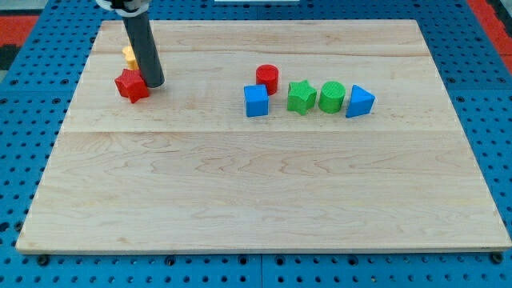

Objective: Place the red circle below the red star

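The red circle (267, 78) stands near the board's middle top, just above the blue cube (256, 101). The red star (131, 85) lies far to the view's left. My tip (154, 82) rests on the board right beside the red star's right side, touching or nearly touching it. A yellow block (129, 56) sits just above the star, partly hidden behind the rod; its shape is unclear.
A green star (301, 97), a green circle (331, 96) and a blue triangle (359, 102) form a row to the right of the blue cube. The wooden board (264, 184) lies on a blue pegboard surface.
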Controlling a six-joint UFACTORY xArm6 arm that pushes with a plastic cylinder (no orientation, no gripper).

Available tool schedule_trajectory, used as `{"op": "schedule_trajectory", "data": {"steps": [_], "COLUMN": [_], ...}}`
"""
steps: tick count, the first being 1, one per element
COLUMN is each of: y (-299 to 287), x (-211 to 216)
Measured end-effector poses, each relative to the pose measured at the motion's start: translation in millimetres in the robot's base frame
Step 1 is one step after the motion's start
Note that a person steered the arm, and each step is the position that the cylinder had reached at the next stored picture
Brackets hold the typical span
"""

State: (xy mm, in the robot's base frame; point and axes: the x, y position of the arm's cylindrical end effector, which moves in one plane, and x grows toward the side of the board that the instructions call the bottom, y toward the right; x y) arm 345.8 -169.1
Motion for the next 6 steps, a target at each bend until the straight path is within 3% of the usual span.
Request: {"op": "schedule_trajectory", "data": {"steps": [1, 2, 4, 6], "y": [-8.5, 26.8, 111.5, 175.7], "x": [0.0, -2.4, -48.2, -52.2]}}
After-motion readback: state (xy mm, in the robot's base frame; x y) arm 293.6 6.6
